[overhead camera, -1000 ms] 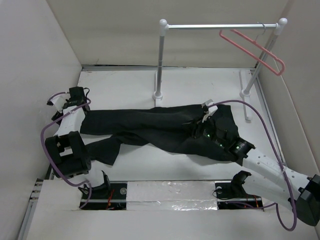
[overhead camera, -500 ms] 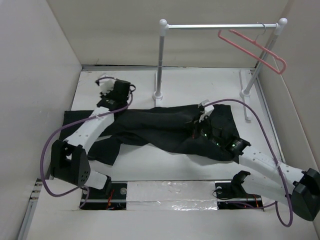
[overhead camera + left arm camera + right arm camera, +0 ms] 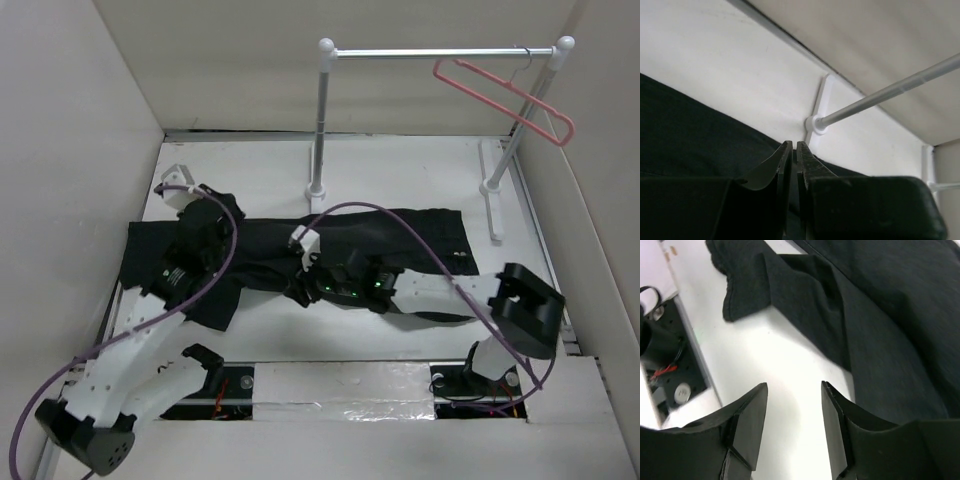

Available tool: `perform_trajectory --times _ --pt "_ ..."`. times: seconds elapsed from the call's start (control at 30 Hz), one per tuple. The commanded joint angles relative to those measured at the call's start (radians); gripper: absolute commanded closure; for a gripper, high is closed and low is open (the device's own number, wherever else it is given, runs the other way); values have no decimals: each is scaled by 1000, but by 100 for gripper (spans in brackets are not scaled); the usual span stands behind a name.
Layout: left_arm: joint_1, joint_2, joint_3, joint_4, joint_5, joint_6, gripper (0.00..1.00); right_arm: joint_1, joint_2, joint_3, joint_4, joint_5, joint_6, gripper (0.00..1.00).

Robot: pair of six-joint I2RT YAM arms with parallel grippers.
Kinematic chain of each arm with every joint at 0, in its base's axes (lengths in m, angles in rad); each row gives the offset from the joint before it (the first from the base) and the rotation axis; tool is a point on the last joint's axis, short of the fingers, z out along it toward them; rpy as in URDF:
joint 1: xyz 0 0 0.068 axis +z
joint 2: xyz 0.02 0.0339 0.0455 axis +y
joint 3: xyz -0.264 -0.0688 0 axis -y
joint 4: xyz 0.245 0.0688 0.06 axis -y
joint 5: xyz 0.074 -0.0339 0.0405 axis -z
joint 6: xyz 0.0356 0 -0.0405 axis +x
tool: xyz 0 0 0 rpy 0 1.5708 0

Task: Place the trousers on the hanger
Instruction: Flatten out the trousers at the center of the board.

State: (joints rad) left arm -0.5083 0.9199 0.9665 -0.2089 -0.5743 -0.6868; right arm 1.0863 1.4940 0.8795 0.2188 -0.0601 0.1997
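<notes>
Seen from above, a white table (image 3: 400,165) sits boxed in by plain pale walls (image 3: 100,100) on the left, back and right. The black trousers (image 3: 420,235) lie flat across its middle. Their waist is to the right, near the foot of the rail's right post, and their two legs run left until one cuff nearly meets the left wall. The only thing that holds anything is a white rail (image 3: 440,51) on two posts at the back. The pink hanger (image 3: 500,98) hangs by its hook from the rail's right end, tilted, close to the right wall and well apart from the trousers and both arms. The left arm reaches in from the near left corner, its wrist above the trouser legs. Through its own camera, the left gripper (image 3: 792,145) shows its fingers pressed almost together with only a thin slit between them. Black cloth lies below, and no fold is caught. The right arm bends back across the front of the trousers, trailing a purple cable (image 3: 360,207) that loops over the cloth. The right gripper (image 3: 794,386) has its fingers spread with nothing between them. It sits over bare white table just beside the near edge of the trousers. Bare table shows in a wide band between the trousers and the back wall, around the rail's feet. A narrower band runs in front, up to the silvery strip (image 3: 340,385) along the near edge.
</notes>
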Motion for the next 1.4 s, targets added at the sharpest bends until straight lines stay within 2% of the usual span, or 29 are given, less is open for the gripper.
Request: perform_trajectory --times 0.0,0.1,0.23,0.37,0.43,0.5,0.57,0.6,0.67,0.83,0.97,1.1,1.13,1.17,1.3,1.37 --pt "4 -102 -78 -9 -9 23 93 36 160 160 111 8 -22 46" --pt "4 -165 -110 -58 -30 6 92 37 256 271 102 -6 -54 38" --pt "4 -230 -143 -73 -38 -37 91 37 423 474 22 -120 -101 36" --pt "4 -291 -183 -49 -41 -46 90 46 530 594 -39 -164 -109 36" --pt "4 -293 -192 -44 -39 -48 90 46 567 630 -45 -171 -102 37" --pt "4 -282 -196 -52 -36 -62 90 46 604 674 -64 -168 -102 47" --pt "4 -279 -206 -53 -32 -69 90 46 603 649 -39 -165 -91 60" --pt "4 -283 -221 -53 -30 -79 90 46 591 632 -26 -167 -88 86" --pt "4 -300 -241 -35 -29 -85 89 46 571 593 -1 -172 -77 100" --pt "4 -319 -269 -29 -32 -86 89 90 465 358 100 -243 -30 100" --pt "4 -311 -267 -26 -30 -83 89 177 410 245 110 -222 -13 100" --pt "4 -305 -278 -20 -21 -86 88 198 362 170 114 -219 17 100" --pt "4 -306 -281 -15 -21 -85 87 198 347 156 119 -216 23 99" --pt "4 -300 -282 -14 -19 -83 87 198 332 127 122 -213 27 94" --pt "4 -289 -305 -21 -16 -94 85 198 203 102 79 -198 3 42" --pt "4 -286 -321 -9 -15 -97 83 198 143 111 -17 -127 -25 31"
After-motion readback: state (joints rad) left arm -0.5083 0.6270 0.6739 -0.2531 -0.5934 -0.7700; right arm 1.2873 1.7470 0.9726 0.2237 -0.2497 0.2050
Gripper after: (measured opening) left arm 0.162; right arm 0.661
